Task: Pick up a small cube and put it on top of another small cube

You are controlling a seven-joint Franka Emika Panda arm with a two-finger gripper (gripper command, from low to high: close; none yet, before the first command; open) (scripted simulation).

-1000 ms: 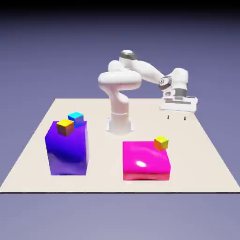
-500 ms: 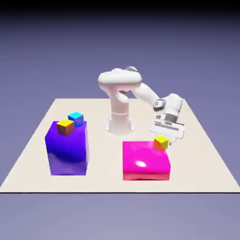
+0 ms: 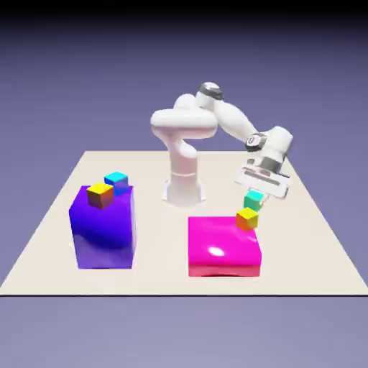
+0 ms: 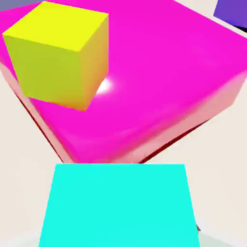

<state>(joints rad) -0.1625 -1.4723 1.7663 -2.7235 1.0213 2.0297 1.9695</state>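
1. The fingers (image 3: 254, 192) are clamped on the small teal cube (image 3: 253, 199), which hangs in the air, clear of the desk (image 3: 309, 237).
2. In the hand view the teal cube (image 4: 118, 205) fills the lower middle and hides both fingertips.
3. The held cube is behind, not yet over, the small yellow-topped cube (image 3: 246, 218); whether the two touch cannot be told from the exterior view.
4. The yellow-topped cube (image 4: 58, 53) stands on the far corner of the flat magenta block (image 3: 223, 246), toward the exterior view's right.
5. In the hand view the magenta block (image 4: 159, 82) spreads behind and below the yellow-topped cube.
6. On the exterior view's left, a tall violet-blue block (image 3: 103, 226) carries two more little cubes: a yellow-and-orange one (image 3: 100, 195) and a cyan-topped one (image 3: 116, 181), just beside each other.
7. Both big blocks rest on the desk, well apart.
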